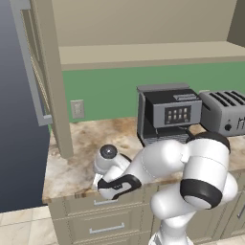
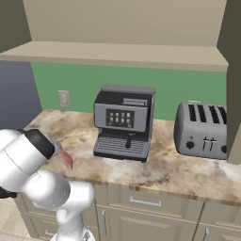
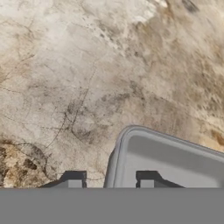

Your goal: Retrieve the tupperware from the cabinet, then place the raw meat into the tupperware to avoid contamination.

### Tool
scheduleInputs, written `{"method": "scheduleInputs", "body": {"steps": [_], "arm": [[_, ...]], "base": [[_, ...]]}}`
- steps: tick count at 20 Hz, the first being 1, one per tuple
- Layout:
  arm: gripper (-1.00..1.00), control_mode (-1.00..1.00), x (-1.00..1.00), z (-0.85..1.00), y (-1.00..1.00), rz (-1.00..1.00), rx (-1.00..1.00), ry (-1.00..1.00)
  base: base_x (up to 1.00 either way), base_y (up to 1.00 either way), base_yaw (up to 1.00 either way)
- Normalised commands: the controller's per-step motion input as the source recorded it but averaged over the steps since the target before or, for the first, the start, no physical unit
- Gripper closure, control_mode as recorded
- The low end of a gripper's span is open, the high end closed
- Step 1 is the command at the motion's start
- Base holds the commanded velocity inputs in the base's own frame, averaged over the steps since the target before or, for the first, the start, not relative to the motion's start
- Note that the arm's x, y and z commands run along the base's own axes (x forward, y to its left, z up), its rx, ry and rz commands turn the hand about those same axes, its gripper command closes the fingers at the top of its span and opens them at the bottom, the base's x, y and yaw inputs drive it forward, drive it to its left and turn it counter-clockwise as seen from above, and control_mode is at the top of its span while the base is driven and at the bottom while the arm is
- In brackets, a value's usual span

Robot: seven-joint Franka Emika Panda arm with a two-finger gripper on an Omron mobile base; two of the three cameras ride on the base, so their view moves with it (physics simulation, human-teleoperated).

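Observation:
In the hand view the tupperware (image 3: 170,159), a shallow grey translucent container with rounded corners, rests on the marble counter. My gripper (image 3: 110,181) is open just above it, its two fingertips (image 3: 74,180) standing apart on either side of the container's left rim without touching it. The raw meat (image 2: 67,160), a small red slab, lies on the counter right beside my arm in the right base view. The cabinet (image 1: 143,53) hangs above the counter with its door (image 1: 33,72) swung open at the left, and its shelf (image 2: 117,54) is bare.
A black and grey coffee machine (image 1: 167,115) stands at the back of the counter (image 1: 81,143), with a silver toaster (image 1: 227,112) to its right. A wall outlet (image 1: 77,108) sits on the green backsplash. Beige drawers (image 1: 103,225) run below the counter's front edge.

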Motion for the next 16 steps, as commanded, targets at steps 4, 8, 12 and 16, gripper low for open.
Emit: {"method": "scheduleInputs", "body": {"steps": [4, 8, 12, 16], "arm": [[-1.00, -1.00, 0.00, 0.00, 0.00, 0.00, 0.00, 0.00], [-1.00, -1.00, 0.00, 0.14, 0.01, 0.00, 0.00, 0.01], [-1.00, -1.00, 0.00, 0.59, 0.11, 0.00, 0.00, -0.02], [-1.00, -1.00, -0.02, 0.67, 0.03, -0.01, 0.00, -0.05]], "base": [[0.00, 0.00, 0.00], [0.00, 0.00, 0.00], [0.00, 0.00, 0.00], [0.00, 0.00, 0.00]]}}
